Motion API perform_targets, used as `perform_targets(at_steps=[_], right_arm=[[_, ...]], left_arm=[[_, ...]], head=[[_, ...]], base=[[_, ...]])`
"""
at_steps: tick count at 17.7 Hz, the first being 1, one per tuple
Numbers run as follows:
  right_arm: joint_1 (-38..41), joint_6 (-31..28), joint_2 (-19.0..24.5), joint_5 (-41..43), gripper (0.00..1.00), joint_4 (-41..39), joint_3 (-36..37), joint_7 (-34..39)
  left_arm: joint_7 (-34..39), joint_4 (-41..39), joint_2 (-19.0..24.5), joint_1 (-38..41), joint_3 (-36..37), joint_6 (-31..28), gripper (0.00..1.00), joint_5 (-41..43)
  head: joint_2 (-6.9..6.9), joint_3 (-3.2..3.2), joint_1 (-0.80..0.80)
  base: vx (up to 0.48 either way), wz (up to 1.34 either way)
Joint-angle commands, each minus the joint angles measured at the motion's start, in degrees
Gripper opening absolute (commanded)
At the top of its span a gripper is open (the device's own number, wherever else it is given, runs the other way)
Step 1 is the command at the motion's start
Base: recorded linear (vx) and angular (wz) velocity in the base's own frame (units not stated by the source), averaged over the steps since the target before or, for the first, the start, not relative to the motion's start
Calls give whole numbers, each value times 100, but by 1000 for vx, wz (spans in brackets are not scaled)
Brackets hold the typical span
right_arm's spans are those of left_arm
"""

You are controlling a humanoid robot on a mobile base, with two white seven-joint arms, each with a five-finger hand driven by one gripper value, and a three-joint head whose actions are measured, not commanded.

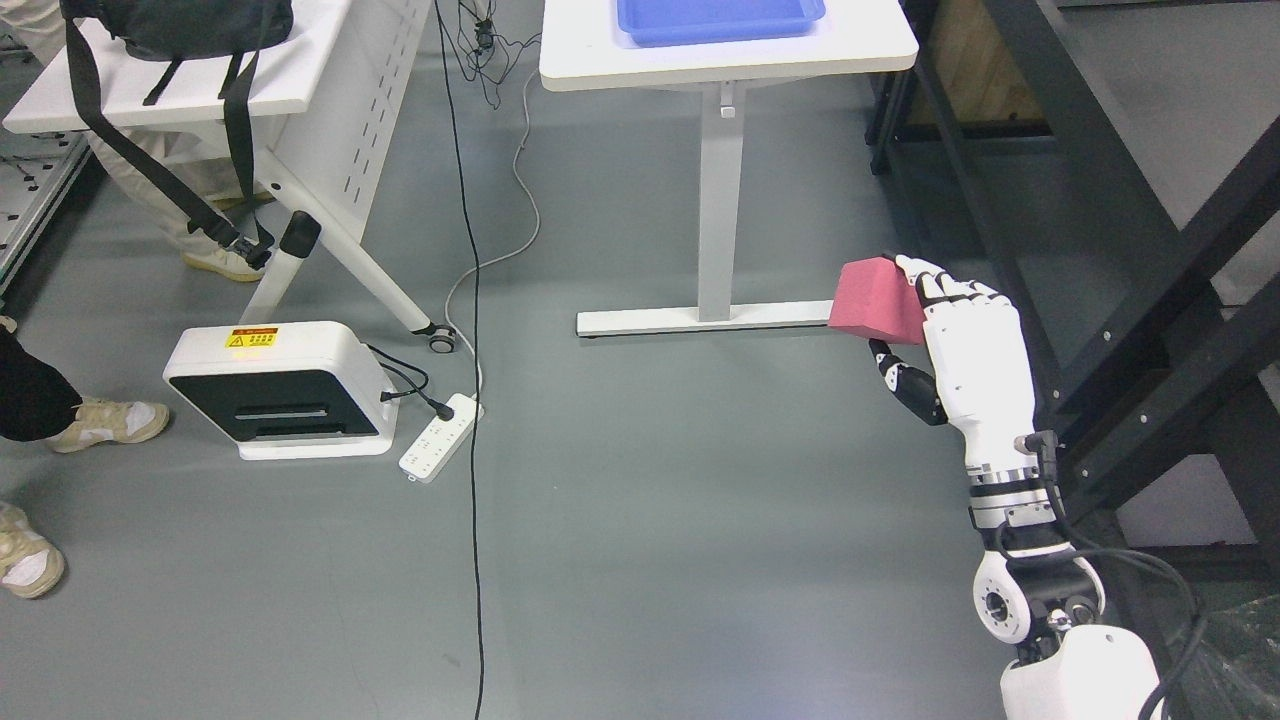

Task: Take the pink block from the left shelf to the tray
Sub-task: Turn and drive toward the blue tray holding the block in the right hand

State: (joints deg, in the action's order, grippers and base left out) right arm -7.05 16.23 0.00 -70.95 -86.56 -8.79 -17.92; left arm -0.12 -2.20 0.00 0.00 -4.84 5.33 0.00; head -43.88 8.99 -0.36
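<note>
I see a grey smooth floor [700,520] carrying a white box-shaped device with a black front [280,390] near left, with a white power strip [440,437] just right of it. On the far white rectangular table [860,45] lies a blue plastic tray [720,20].

Grey smooth floor [640,520], soft overhead glare. White pedestal desk [725,150] at 12 o'clock, folding white table [250,90] at 10 with black bag [180,25] on top. White device [275,390] and power strip [440,437] at 9. Black steel frame [1130,250] at 2–3.
</note>
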Motion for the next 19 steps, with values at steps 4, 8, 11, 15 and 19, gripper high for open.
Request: perform_targets(at_steps=[4, 8, 11, 15, 19], right_arm=[[-7, 3, -100, 3, 1, -63, -97, 8], [-16, 3, -100, 3, 1, -54, -106, 25], [-16, 3, -100, 3, 1, -54, -115, 25], [-34, 3, -100, -6, 1, -54, -123, 34], [-34, 3, -100, -6, 1, -54, -123, 34]], left_arm=[[3, 0, 100, -61, 0, 3, 100, 9], [3, 0, 100, -61, 0, 3, 100, 9], [3, 0, 100, -61, 0, 3, 100, 9], [3, 0, 100, -61, 0, 3, 100, 9], [3, 0, 100, -70, 0, 3, 100, 9]], head=[[0, 0, 0], [0, 0, 0], [0, 0, 0], [0, 0, 0], [0, 0, 0]], base=[[75, 217], [163, 233], [237, 94], [276, -32], [313, -11]])
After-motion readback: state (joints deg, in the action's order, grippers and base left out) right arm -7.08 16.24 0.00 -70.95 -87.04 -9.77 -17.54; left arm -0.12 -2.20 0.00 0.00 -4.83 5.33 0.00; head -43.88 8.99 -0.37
